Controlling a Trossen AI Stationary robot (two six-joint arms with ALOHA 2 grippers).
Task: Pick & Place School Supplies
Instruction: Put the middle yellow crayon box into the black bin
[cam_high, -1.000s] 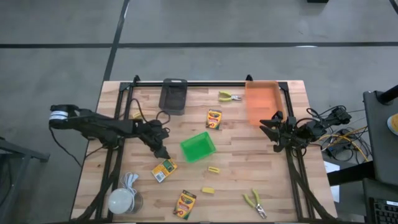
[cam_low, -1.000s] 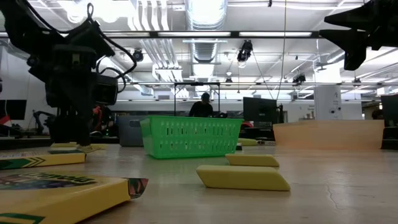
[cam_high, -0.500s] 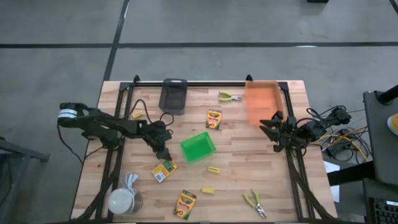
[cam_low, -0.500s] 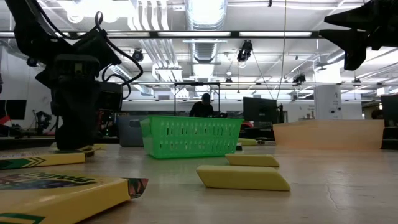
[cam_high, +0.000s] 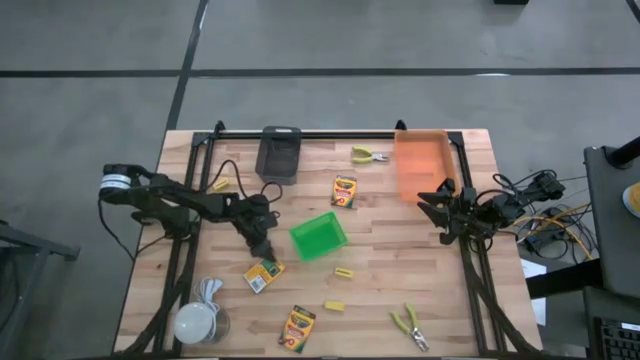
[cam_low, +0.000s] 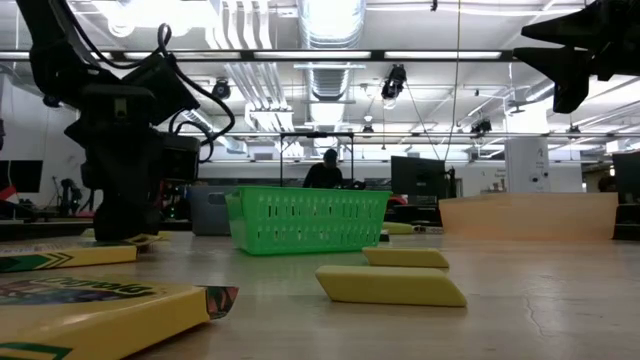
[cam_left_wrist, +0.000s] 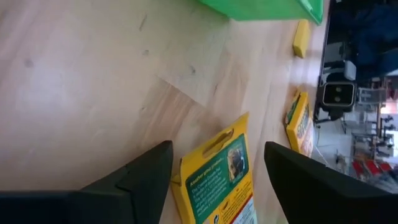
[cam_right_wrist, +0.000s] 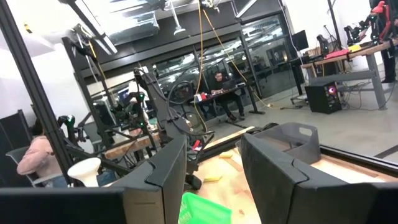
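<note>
Wooden planks make up the surface (cam_high: 400, 260), which stands on a grey concrete floor. Over its left-middle part the left pincer (cam_high: 262, 247) hangs low with its fingers (cam_left_wrist: 137, 180) spread wide, straddling the end of a yellow-and-green crayon box (cam_left_wrist: 219, 180) that lies flat just below it; whether the fingers touch the box I cannot tell. In the high view that same box (cam_high: 264, 273) sits just in front of the pincer, and a green basket (cam_high: 318, 236) stands just to its right. A second crayon box (cam_high: 344, 190) lies farther back near the middle, and a third (cam_high: 297, 328) lies near the front edge. Two small yellow blocks (cam_high: 343, 271) (cam_high: 333, 305) rest in front of the basket. One pair of yellow-handled pliers (cam_high: 369, 154) lies near the back, between a grey bin (cam_high: 279, 153) and an orange bin (cam_high: 421, 165); another pair (cam_high: 410, 325) lies near the front right. A white round object (cam_high: 197, 322) sits at the front left corner. The right pincer (cam_high: 433, 203) waits raised at the right side, beside the orange bin, its fingers (cam_right_wrist: 277, 168) parted with nothing between them.
</note>
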